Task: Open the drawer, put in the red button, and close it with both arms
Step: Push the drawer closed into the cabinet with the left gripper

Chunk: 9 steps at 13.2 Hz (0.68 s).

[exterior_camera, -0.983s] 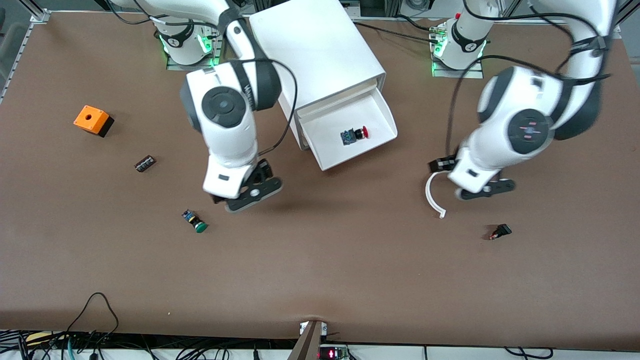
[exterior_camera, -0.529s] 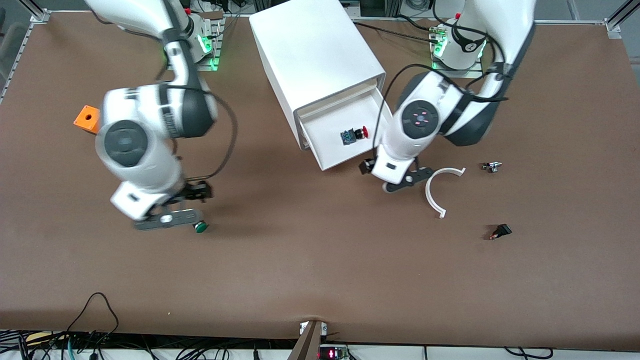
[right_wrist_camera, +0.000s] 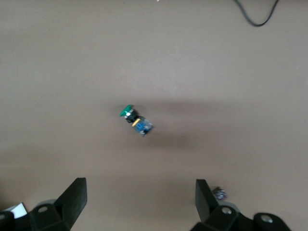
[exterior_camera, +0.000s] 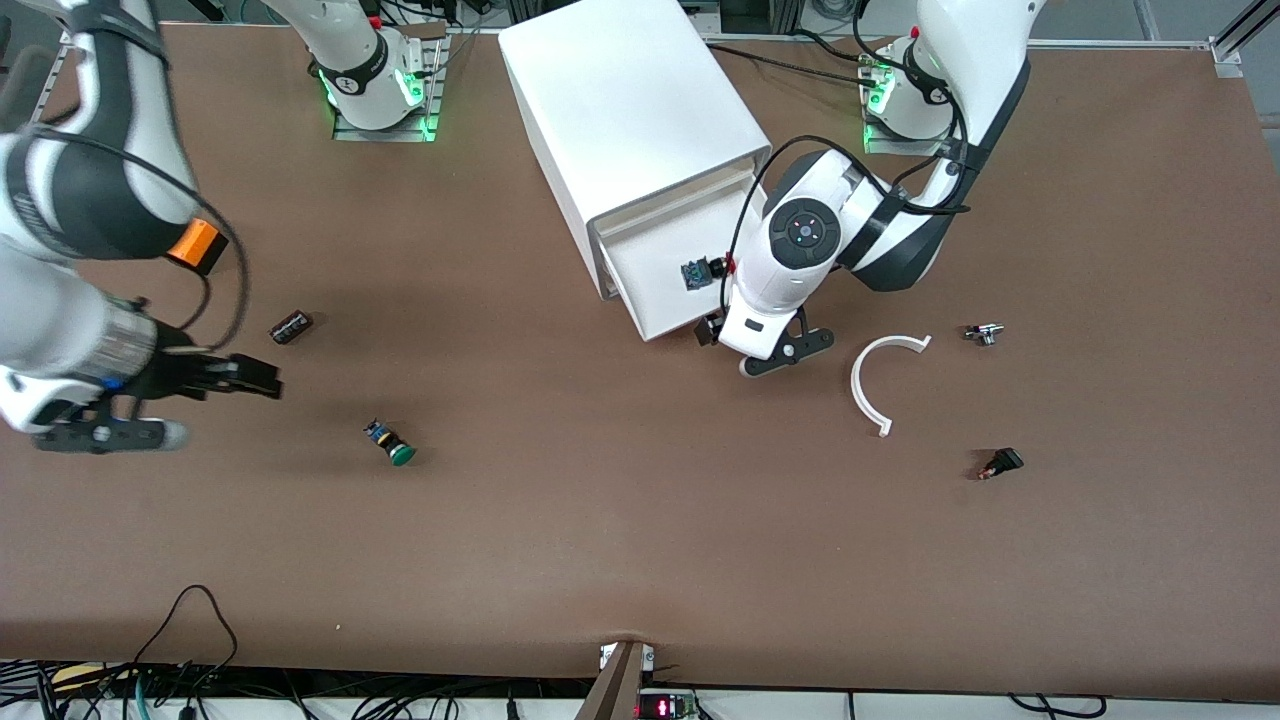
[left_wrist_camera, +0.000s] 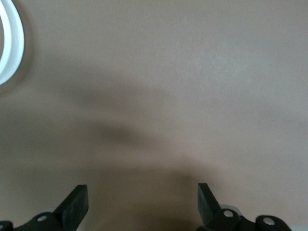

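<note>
The small red button (exterior_camera: 712, 268) with its black body and bluish rear block lies in the open white drawer (exterior_camera: 650, 290) of the white cabinet (exterior_camera: 630, 110), only its red end partly hidden under the left arm's cable and wrist. The left gripper (exterior_camera: 785, 352), jaws wide and empty, hangs over the brown table (exterior_camera: 640, 520) just in front of the drawer. The right gripper (exterior_camera: 100, 436), also wide and empty, hovers toward the right arm's end of the table, well apart from the drawer, with the green-capped button (right_wrist_camera: 135, 120) in its wrist view.

Broad bare desk (exterior_camera: 620, 520) nearest the front camera. Left claw (exterior_camera: 772, 352), spread wide, crowding the open drawer (exterior_camera: 655, 290). White curved strip (exterior_camera: 872, 385) just beside. Green button (exterior_camera: 390, 443) alone in open room toward right arm's end.
</note>
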Tool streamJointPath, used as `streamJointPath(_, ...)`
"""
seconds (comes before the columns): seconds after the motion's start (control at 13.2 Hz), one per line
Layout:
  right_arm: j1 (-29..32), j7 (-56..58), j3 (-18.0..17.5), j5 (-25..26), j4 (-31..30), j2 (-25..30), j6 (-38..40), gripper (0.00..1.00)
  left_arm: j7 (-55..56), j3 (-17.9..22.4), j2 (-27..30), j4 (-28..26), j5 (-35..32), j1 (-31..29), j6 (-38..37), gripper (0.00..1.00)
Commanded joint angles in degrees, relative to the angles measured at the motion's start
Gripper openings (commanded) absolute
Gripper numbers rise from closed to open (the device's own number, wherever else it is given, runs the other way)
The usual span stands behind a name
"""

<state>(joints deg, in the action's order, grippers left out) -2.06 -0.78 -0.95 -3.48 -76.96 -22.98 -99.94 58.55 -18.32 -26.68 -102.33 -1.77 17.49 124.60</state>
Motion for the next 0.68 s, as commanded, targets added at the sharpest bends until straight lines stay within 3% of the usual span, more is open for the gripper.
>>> streamJointPath(0.0,4.4,8.5,-1.8,-0.4,-8.3,8.1,-0.6,1.00,0.6,-0.5,1.3,-2.5,-0.5,1.3,0.6,1.00)
streamJointPath(0.38,6.4,27.6,-0.9,3.5,-12.0,15.4,-0.4,1.00,1.0,-2.0,1.4,-2.5,0.4,1.2,-3.0,1.00)
streamJointPath(0.6,6.8,27.2,-0.9,3.4,-14.8,17.4,0.1,1.00,0.9,-4.4,1.2,-2.6,0.7,0.9,-4.9,1.00)
